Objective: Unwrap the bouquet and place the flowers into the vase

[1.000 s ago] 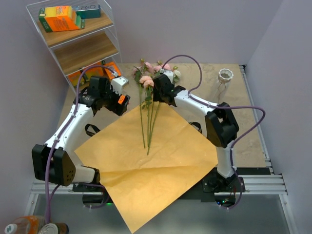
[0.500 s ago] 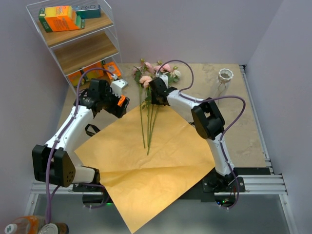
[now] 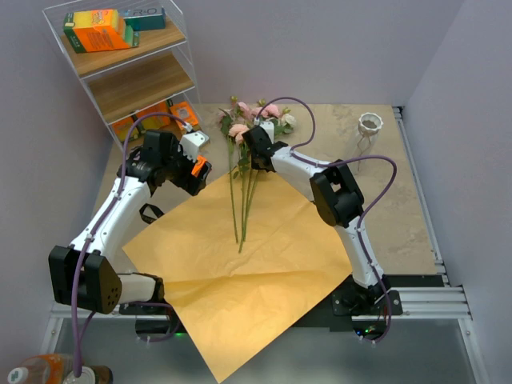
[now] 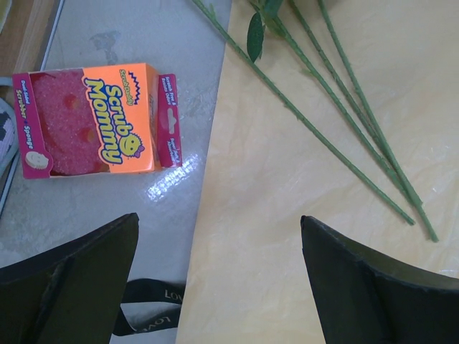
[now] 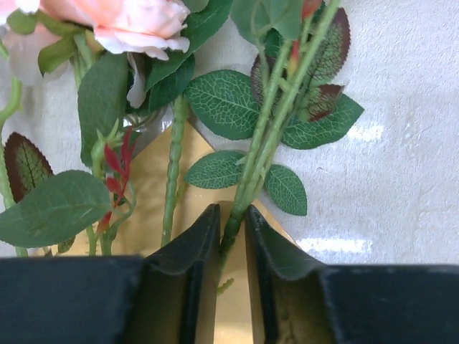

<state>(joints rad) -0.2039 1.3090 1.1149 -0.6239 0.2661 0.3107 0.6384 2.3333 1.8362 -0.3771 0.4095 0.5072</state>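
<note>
Beige table [image 3: 400, 200] under everything, half covered by orange paper [image 3: 240, 264] lying open and flat; unwrapping judged done. Across the sheet's far corner, the flowers [image 3: 244, 152]: stems on the paper, pink and cream heads out on bare tabletop. Far right and well apart, the vase [image 3: 370, 124], upright, seemingly empty. Over the sheet's left edge, left gripper [image 4: 219, 222] spread wide, holding nothing, with a boxed sponge [image 4: 93, 118] and a black ribbon [image 4: 147, 308] just beside that edge. At the leafy end, right gripper [image 5: 232, 218] pinched narrow on a thin bundle of green stems just below the leaves, paper corner beneath.

Step in hand, by judgement: lifting that bundle for the vase. Confirm a firm pinch before rising, against slipping and twisting. Lift straight up and slowly, to free leaves tangled with neighbouring stems without dragging the rest. Keep the heads uppermost, swing the cut ends toward the narrow neck, and lower along its axis without knocking the small vase.
</note>
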